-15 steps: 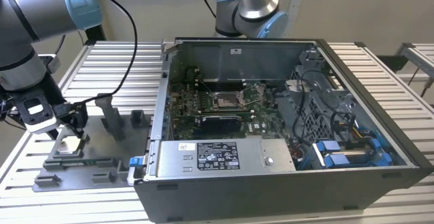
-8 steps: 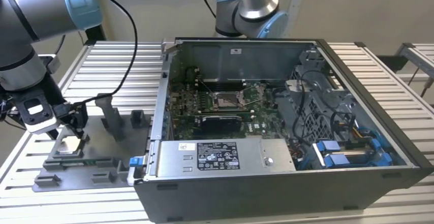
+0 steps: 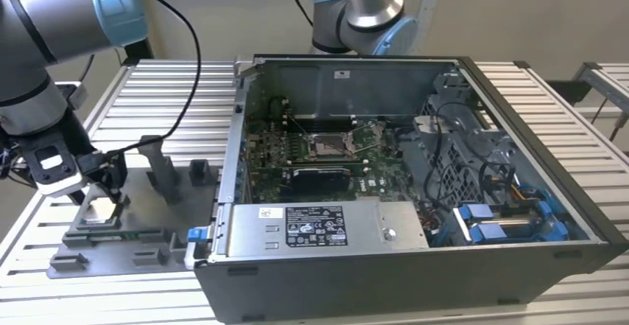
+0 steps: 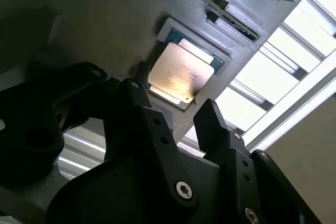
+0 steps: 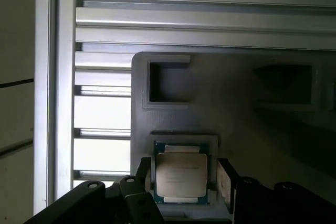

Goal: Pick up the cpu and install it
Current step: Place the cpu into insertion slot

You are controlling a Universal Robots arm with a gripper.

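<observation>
My fingers [image 5: 224, 181] stand released, straddling the cpu [image 5: 181, 176] without clamping it. It lies flat in a recess near an edge of the grey tray [image 5: 236, 108], which I judge keeps it square for the grasp.

Arm [image 3: 44, 82] low; fingers [image 5: 224, 182] apart

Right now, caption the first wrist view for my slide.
Open fingers flank the cpu, seated in its recess in the grey fixture on a slatted table.
</observation>
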